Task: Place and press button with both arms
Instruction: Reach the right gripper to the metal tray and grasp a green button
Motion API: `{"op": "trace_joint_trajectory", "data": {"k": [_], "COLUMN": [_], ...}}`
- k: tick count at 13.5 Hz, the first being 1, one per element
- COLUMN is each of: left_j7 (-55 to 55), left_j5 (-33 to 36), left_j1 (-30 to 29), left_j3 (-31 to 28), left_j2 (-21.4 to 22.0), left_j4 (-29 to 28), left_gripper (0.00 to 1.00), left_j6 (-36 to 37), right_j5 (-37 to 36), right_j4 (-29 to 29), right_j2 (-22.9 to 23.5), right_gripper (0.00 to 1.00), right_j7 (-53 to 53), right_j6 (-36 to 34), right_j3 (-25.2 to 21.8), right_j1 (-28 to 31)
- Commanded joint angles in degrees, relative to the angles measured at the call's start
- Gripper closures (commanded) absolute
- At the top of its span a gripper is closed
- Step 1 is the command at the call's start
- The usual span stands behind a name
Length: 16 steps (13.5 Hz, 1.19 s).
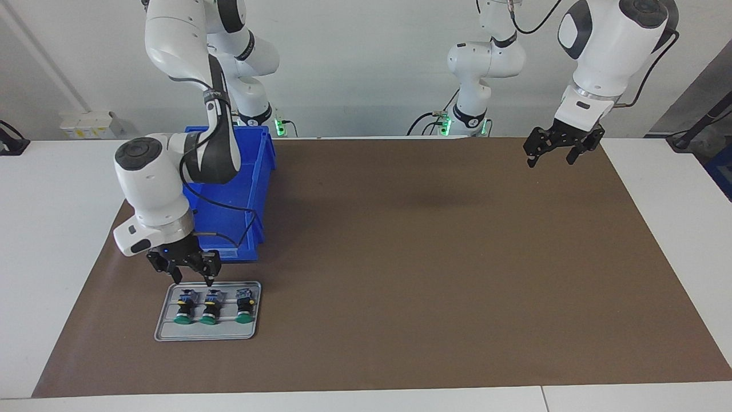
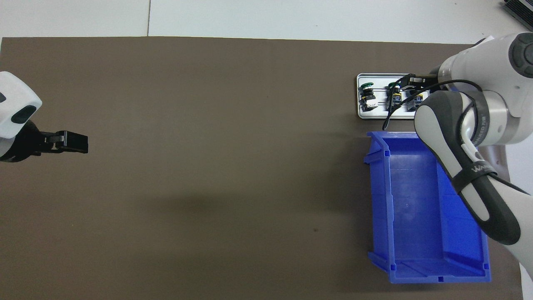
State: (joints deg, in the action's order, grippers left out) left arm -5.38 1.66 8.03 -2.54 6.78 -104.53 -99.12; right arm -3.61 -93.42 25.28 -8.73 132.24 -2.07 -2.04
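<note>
Three green-capped buttons lie side by side on a small grey tray (image 1: 166, 333) (image 2: 360, 115), caps pointing away from the robots. My right gripper (image 1: 193, 281) (image 2: 406, 85) hangs open just above the base blocks of two of them (image 1: 184, 307) (image 1: 209, 307), touching neither. The third button (image 1: 245, 306) (image 2: 367, 95) lies uncovered toward the left arm's end of the tray. In the overhead view the right arm hides parts of the other two. My left gripper (image 1: 550, 159) (image 2: 73, 141) waits open and empty above the mat at the left arm's end.
An empty blue bin (image 1: 254, 189) (image 2: 416, 216) stands on the brown mat (image 1: 429, 257) next to the tray, nearer to the robots, under the right arm's forearm. The mat covers most of the white table (image 1: 51, 229).
</note>
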Motion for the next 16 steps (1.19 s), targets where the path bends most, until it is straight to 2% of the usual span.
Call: {"op": "trace_joint_trajectory", "data": {"k": [1, 4, 11, 12, 14, 15, 16], "left_j7": [0.5, 0.5, 0.5, 0.4, 0.5, 0.4, 0.5], "left_j5": [1.0, 1.0, 1.0, 1.0, 1.0, 1.0, 1.0], "left_j1": [-0.4, -0.4, -0.4, -0.8, -1.5, -1.5, -1.5], "left_j3": [0.3, 0.3, 0.3, 0.3, 0.3, 0.3, 0.3], "left_j2": [0.5, 0.5, 0.5, 0.5, 0.5, 0.5, 0.5], "left_j4": [-0.6, -0.6, -0.6, -0.6, -0.6, -0.6, -0.6], "left_gripper": [0.00, 0.00, 0.00, 0.00, 0.00, 0.00, 0.00], "left_j6": [-0.3, -0.3, -0.3, -0.3, -0.2, -0.2, -0.2], "right_j5": [-0.3, 0.2, 0.0, 0.0, 0.0, 0.0, 0.0], "right_j4": [1.8, 2.0, -0.8, -1.1, -1.3, -1.3, -1.2], "right_j2": [4.8, 7.4, 7.3, 7.3, 7.1, 6.8, 6.3], "right_gripper": [0.31, 0.31, 0.33, 0.40, 0.47, 0.61, 0.86], "right_j7": [0.6, 0.6, 0.6, 0.7, 0.7, 0.7, 0.7], "right_j6": [4.1, 7.4, 8.4, 8.3, 7.8, 7.2, 5.7], "right_j3": [0.1, 0.1, 0.1, 0.1, 0.1, 0.1, 0.1], "right_j1": [-0.1, -0.2, -0.1, -0.1, -0.2, -0.2, -0.2]}}
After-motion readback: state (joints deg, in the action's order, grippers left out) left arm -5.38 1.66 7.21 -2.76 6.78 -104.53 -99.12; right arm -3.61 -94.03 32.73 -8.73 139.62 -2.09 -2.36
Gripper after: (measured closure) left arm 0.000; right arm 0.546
